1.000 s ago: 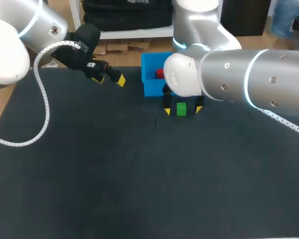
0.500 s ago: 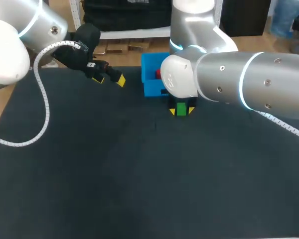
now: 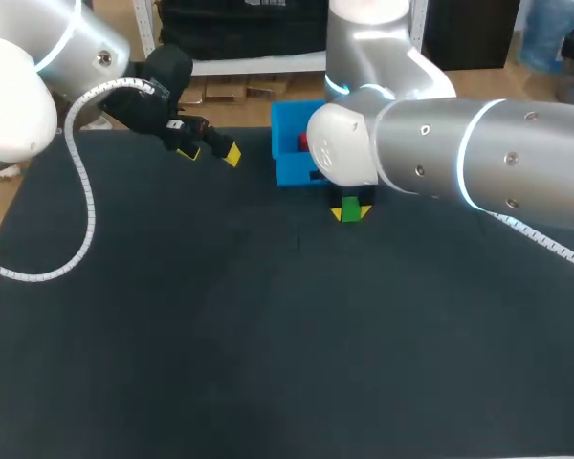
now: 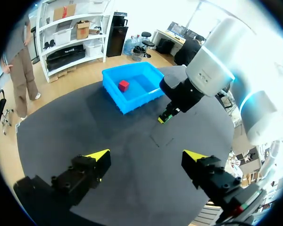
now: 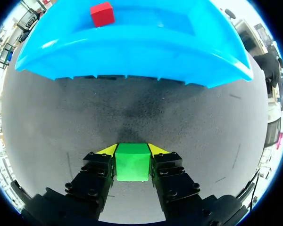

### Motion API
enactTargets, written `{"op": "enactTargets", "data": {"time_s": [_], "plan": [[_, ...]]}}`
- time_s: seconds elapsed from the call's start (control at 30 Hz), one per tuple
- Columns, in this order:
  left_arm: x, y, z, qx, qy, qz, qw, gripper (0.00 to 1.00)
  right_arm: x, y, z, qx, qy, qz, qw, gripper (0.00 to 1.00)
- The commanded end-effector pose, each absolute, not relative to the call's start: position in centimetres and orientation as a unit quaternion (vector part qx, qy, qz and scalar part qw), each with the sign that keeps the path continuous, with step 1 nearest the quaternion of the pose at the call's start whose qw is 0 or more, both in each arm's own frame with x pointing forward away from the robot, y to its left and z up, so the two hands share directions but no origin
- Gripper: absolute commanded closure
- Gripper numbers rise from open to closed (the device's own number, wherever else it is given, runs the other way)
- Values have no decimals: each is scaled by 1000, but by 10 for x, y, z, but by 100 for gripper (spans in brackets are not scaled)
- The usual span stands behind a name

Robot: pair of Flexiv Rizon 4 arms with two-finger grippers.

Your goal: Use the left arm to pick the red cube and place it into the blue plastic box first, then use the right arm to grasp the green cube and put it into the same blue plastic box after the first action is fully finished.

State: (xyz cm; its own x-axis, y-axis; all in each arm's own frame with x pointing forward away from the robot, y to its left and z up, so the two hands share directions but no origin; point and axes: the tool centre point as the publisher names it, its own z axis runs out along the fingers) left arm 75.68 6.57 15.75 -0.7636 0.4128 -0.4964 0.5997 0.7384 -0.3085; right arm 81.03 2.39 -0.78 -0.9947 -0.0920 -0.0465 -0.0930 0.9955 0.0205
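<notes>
— Where does the red cube (image 5: pixel 102 13) lie?
— Inside the blue plastic box (image 5: pixel 132 52), resting on its floor near one wall.
— And the green cube (image 5: pixel 131 162)?
— On the dark table (image 3: pixel 268 335), just outside the box's long wall. The right gripper (image 5: pixel 132 153) clamps it, one finger pressed to each side.
— What of the left gripper (image 4: pixel 148 157)?
— It hangs above the table, well apart from the box on the left arm's side. Its fingers are spread wide with nothing between them.

Silver arms (image 3: pixel 478 163), cyan-ringed, dotted with what seem screws (image 3: pixel 524 151); white coiled cable (image 3: pixel 88 206).
</notes>
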Motion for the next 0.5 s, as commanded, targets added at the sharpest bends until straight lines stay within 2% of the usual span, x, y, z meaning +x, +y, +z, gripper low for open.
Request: {"op": "enactTargets", "data": {"time_s": [0.03, 0.5], "plan": [[756, 66, 157, 279, 909, -233, 204, 0, 811, 23, -4, -45, 999, 11, 24, 100], [756, 66, 157, 279, 909, -233, 204, 0, 804, 22, 36, -47, 998, 19, 40, 100]]}}
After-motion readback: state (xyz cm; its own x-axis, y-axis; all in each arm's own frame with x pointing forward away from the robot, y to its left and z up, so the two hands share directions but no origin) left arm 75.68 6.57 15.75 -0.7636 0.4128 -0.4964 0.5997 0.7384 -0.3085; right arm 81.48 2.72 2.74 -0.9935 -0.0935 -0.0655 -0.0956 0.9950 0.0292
